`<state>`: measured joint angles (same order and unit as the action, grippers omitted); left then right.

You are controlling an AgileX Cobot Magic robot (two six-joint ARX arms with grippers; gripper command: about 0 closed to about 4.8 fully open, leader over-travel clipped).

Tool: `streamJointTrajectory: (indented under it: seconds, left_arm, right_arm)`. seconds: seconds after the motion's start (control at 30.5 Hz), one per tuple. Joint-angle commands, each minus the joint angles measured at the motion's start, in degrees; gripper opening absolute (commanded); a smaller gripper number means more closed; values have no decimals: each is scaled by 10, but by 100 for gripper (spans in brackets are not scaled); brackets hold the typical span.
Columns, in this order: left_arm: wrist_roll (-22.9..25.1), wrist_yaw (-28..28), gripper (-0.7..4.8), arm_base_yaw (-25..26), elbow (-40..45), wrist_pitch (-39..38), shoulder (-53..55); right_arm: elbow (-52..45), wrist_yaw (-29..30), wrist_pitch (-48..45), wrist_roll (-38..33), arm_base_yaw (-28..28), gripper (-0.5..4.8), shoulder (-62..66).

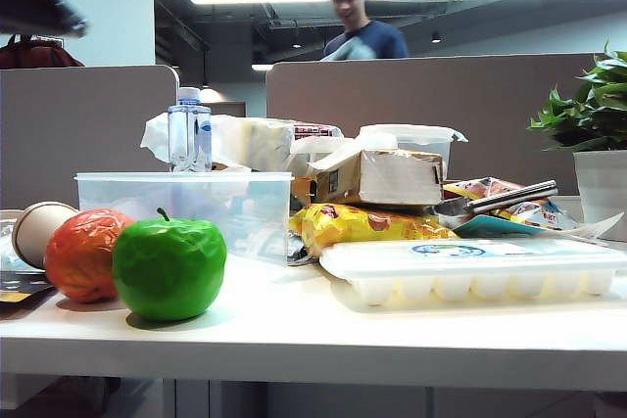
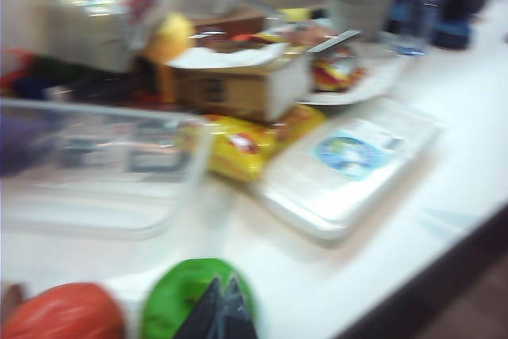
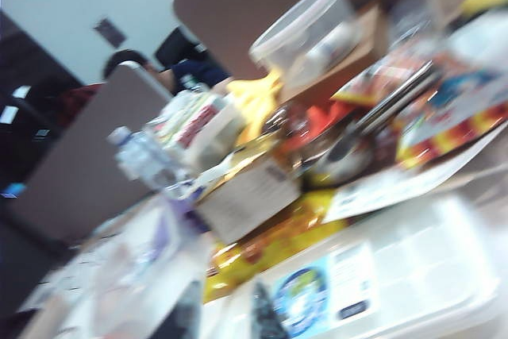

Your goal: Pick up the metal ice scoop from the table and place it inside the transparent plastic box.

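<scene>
The metal ice scoop (image 1: pixel 502 198) lies tilted on a heap of snack packets at the back right of the white table (image 1: pixel 294 330); its handle (image 2: pixel 334 40) and bowl (image 3: pixel 343 155) show in the wrist views. The transparent plastic box (image 1: pixel 186 205) stands empty at the back left, behind the green apple (image 1: pixel 168 266). Part of an arm appears at the top left of the exterior view. My left gripper (image 2: pixel 219 306) is shut with nothing in it, hovering by the apple (image 2: pixel 186 295), the box (image 2: pixel 95 168) beyond it. My right gripper (image 3: pixel 226 315) is open and empty near the ice tray (image 3: pixel 381 275), well short of the scoop.
A flat white ice-cube tray (image 1: pixel 470 266) lies front right. An orange fruit (image 1: pixel 83 254) and a paper cup (image 1: pixel 37 230) sit left of the apple. A water bottle (image 1: pixel 189 129), a cardboard box (image 1: pixel 377 175), a lidded tub (image 1: pixel 411 139), a yellow bag (image 1: pixel 362 224) and a potted plant (image 1: pixel 593 144) crowd the back.
</scene>
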<state>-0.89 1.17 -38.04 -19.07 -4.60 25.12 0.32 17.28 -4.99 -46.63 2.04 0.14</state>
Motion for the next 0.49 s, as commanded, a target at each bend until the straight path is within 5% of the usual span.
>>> streamJointTrajectory:
  seconds: [0.03,0.1,0.23,0.33,0.49]
  left_arm:
    - [2,1,-5,-30,-9,7,20]
    - [2,2,-5,-41,-8,3,23]
    - [2,2,-5,-42,-9,4,22]
    - [2,1,-5,-41,-21,-8,24]
    - [2,3,-5,-42,-69,-31,64]
  right_arm:
    - [1,5,-5,-78,0,100,0]
    - [1,-10,-3,-100,0,132,0]
    - [1,-52,-18,-196,0,353,0]
    - [3,-86,-28,-268,0,351,0]
    - [17,-147,-40,-287,0,351,11]
